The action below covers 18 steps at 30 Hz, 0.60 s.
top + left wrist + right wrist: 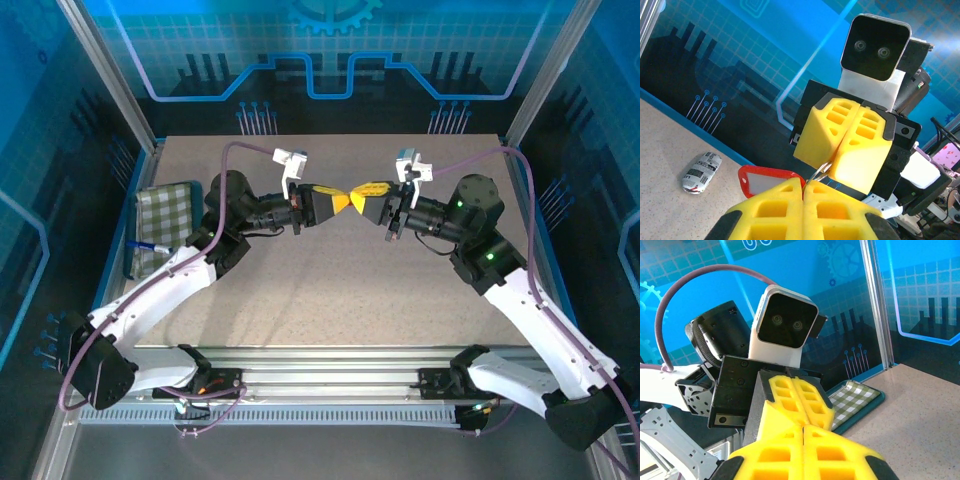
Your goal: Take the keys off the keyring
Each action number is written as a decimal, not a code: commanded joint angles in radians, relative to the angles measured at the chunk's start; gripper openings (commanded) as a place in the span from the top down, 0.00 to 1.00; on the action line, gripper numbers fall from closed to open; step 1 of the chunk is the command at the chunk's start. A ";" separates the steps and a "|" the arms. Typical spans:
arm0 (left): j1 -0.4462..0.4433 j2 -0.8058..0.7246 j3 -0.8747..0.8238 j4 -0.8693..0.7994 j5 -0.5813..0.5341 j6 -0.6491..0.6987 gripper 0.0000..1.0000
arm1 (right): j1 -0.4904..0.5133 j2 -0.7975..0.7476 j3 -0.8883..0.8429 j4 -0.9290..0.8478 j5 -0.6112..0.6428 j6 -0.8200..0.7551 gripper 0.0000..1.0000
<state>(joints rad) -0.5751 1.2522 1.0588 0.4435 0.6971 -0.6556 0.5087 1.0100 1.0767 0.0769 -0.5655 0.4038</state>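
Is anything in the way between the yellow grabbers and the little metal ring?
Nothing visible is. The left gripper and right gripper meet tip to tip, both shut on the thin metal ring. The red tag sits beside the left gripper, not in between.
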 commanded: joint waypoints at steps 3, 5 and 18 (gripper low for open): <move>-0.014 0.000 0.006 -0.025 -0.010 0.036 1.00 | -0.020 -0.024 0.001 -0.025 -0.005 -0.018 0.85; -0.015 -0.010 0.009 -0.058 -0.027 0.064 1.00 | -0.032 -0.043 0.006 -0.080 0.036 -0.041 0.63; -0.013 -0.057 0.058 -0.268 -0.056 0.257 1.00 | -0.037 -0.168 -0.032 -0.284 0.269 -0.265 0.54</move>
<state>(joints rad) -0.5858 1.2308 1.0641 0.2337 0.6468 -0.4786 0.4828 0.8516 1.0615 -0.1741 -0.3283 0.1772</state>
